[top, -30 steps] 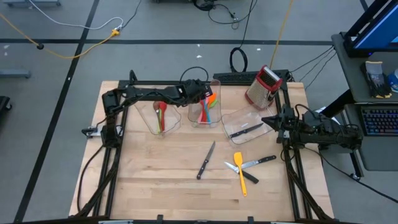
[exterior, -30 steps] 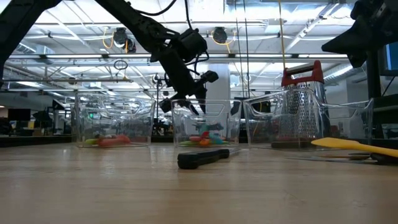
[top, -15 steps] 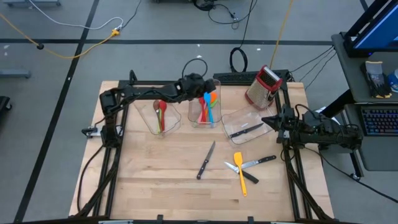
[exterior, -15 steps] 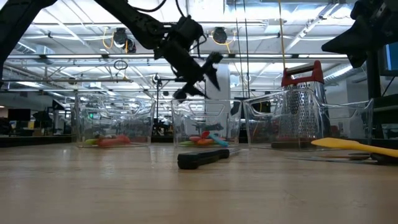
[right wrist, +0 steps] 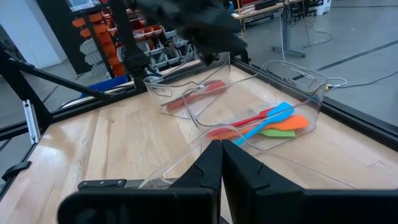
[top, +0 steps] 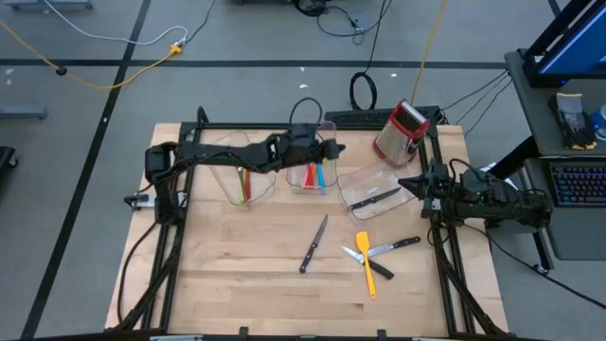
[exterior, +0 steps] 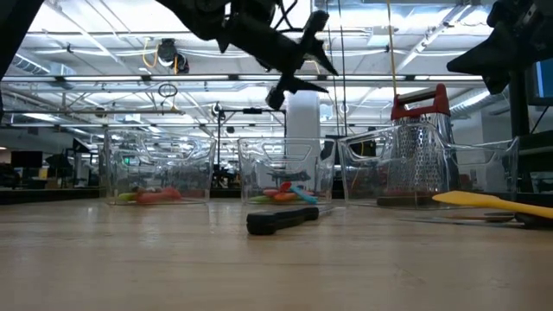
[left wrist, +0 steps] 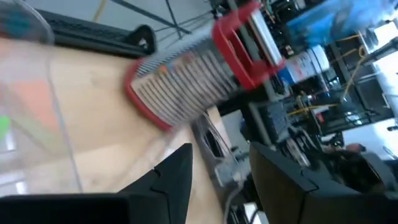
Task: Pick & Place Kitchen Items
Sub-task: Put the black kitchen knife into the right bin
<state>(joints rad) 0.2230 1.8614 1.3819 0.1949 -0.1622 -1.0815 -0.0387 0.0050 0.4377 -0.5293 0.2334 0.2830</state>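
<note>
Kitchen utensils are spread across three clear bins and the bare wood. From above I see the middle bin [top: 313, 170] holding a bunch of spatulas [top: 311, 176] in red, pink, blue and orange, the left bin [top: 244, 177] holding a red spoon [top: 244, 180], and the tilted right bin [top: 374, 189] with a black-handled knife [top: 374, 199] in it. On the table [top: 237, 265] in front lie a second knife [top: 313, 243], a yellow spatula [top: 365, 261] and a third knife [top: 394, 246] crossing beside it. The box grater [top: 400, 132] stands at the back right. My left gripper [top: 333, 147] hangs over the back of the middle bin; my right arm waits at the table's right edge.

From table height, the left gripper [exterior: 313, 53] is well above the middle bin [exterior: 281, 173], fingers partly apart and empty. The knife handle [exterior: 282, 220] lies nearest the camera.

The left wrist camera looks past two spread fingers [left wrist: 173, 177] at the grater [left wrist: 199, 71], with nothing between them.

The right wrist camera shows my right gripper [right wrist: 222, 165] pressed shut on nothing, facing the bins and the spatulas [right wrist: 264, 123].
</note>
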